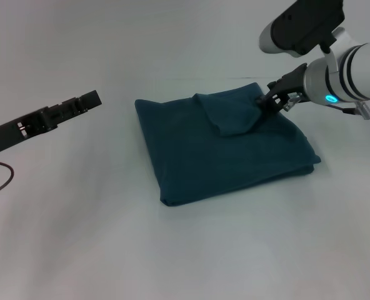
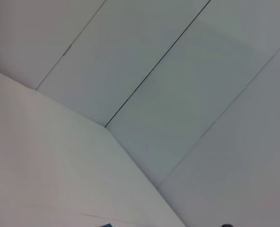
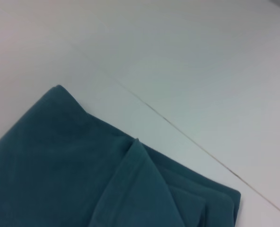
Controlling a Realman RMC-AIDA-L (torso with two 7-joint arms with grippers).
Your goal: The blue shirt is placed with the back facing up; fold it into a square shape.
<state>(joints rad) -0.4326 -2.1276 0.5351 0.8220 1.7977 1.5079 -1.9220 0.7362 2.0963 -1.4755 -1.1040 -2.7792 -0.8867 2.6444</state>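
The blue shirt (image 1: 225, 147) lies folded into a rough square on the white table (image 1: 79, 237), just right of centre, its edges turned at a slant, so no clear long axis is shown; one corner points toward the robot. A loose flap (perhaps a sleeve) is near the right gripper (image 1: 267, 102) at the far right corner, fingers part open at the cloth. If the flap is pulled too far, the layers beneath may be dragged askew; if dropped early, a lump may be left. The left gripper (image 1: 85, 102) is held well apart at the left, its opening not discernible
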